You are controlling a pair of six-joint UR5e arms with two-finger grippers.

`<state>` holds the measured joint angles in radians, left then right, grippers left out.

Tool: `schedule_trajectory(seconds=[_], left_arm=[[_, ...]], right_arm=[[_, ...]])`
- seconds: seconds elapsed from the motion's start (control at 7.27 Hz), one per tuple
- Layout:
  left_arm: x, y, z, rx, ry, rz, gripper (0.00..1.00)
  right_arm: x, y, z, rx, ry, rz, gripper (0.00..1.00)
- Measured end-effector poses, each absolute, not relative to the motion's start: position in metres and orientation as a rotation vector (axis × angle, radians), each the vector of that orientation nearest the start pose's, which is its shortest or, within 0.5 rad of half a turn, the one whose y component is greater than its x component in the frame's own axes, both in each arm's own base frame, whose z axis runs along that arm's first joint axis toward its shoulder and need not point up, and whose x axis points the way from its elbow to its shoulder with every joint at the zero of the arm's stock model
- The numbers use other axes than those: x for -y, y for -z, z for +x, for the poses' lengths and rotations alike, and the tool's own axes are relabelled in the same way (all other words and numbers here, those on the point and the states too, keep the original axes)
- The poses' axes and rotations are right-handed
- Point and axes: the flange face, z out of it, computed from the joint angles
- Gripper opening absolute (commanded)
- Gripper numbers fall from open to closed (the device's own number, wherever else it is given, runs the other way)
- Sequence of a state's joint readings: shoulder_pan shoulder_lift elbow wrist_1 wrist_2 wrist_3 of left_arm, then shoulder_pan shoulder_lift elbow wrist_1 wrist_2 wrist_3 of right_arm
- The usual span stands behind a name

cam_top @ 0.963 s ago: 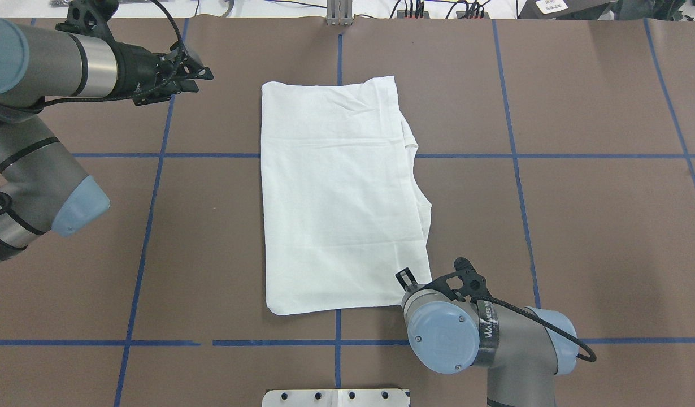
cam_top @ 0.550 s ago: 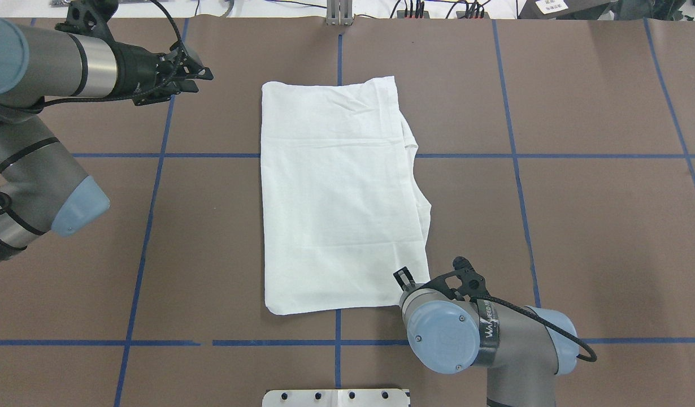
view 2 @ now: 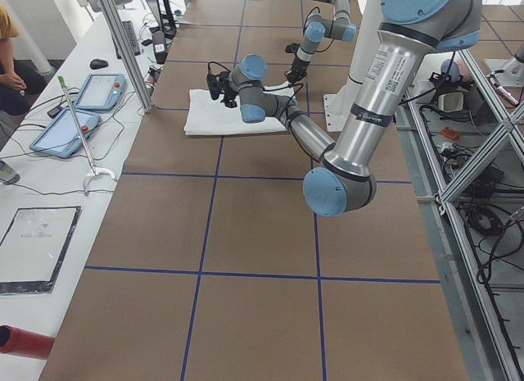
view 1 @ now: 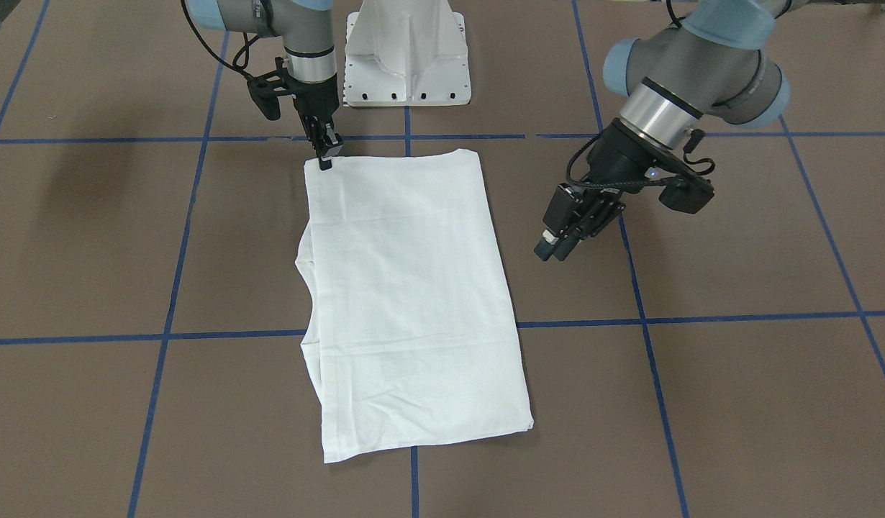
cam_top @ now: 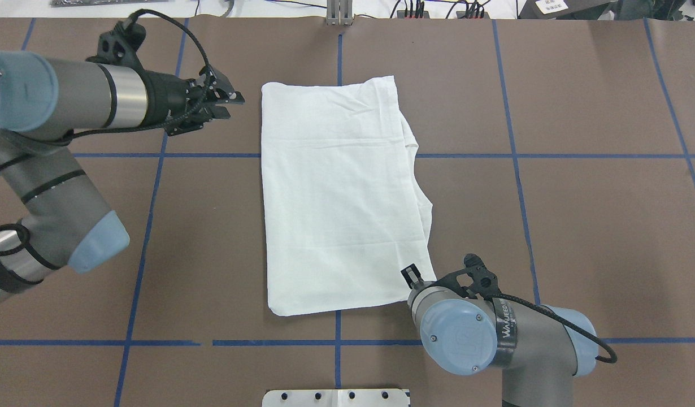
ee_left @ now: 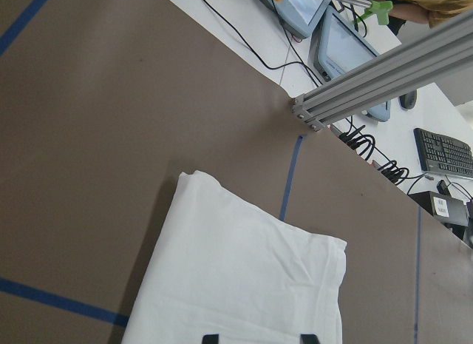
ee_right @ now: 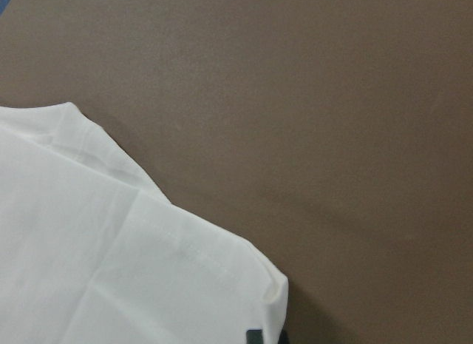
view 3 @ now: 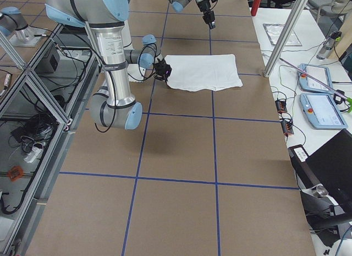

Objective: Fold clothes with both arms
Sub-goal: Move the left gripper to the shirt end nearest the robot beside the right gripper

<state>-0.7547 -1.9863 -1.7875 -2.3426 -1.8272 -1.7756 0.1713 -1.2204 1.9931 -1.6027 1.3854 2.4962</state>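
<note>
The shirt [cam_top: 336,198] lay flat in the middle of the table [cam_top: 579,226], already folded into a long white rectangle, with looser under-layers [cam_top: 418,186] bulging out along its right edge. My right gripper [cam_top: 409,275] was down at the near right corner. In its wrist view only a sliver of the fingers [ee_right: 255,336] showed, drawn close together at the hem, and I could not tell whether they had actually caught any cloth. My left gripper [cam_top: 234,100] hung in the air just off the far left corner [cam_top: 266,87], fingers spread and holding nothing, apart from the fabric. I judged several ways this could go wrong. If my right fingers had taken only the top layer, lifting would peel it away and let the layers beneath spill, undoing the fold along that uneven edge. If they had taken nothing, the corner would stay on the table while the arm rose. My two grippers sat at opposite corners of the rectangle. If I raised the right one before the left had a hold, the shirt would drag and twist across the table rather than fold cleanly. If my left gripper came in too low or too flat, its open fingers would plough into the left edge and bunch it instead of sliding under. If it closed too early, short of the hem, it would close on nothing.
</note>
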Motion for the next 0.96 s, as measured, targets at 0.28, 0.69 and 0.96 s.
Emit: schedule_trajectory(seconds=[0.28, 0.69, 0.96], left_arm=[[0.438, -0.234, 0.400, -1.449, 0.657, 0.097, 0.47], [0.348, -0.249, 0.454, -1.386, 0.736, -0.020, 0.50], [0.282, -0.278, 0.484, -1.328, 0.775, -0.068, 0.58]], right_arm=[[0.234, -0.287, -0.519, 0.768, -1.098, -0.110, 0.00], [0.220, -0.284, -0.519, 0.750, -1.089, -0.116, 0.00], [0.219, -0.284, -0.519, 0.749, -1.090, -0.116, 0.00]])
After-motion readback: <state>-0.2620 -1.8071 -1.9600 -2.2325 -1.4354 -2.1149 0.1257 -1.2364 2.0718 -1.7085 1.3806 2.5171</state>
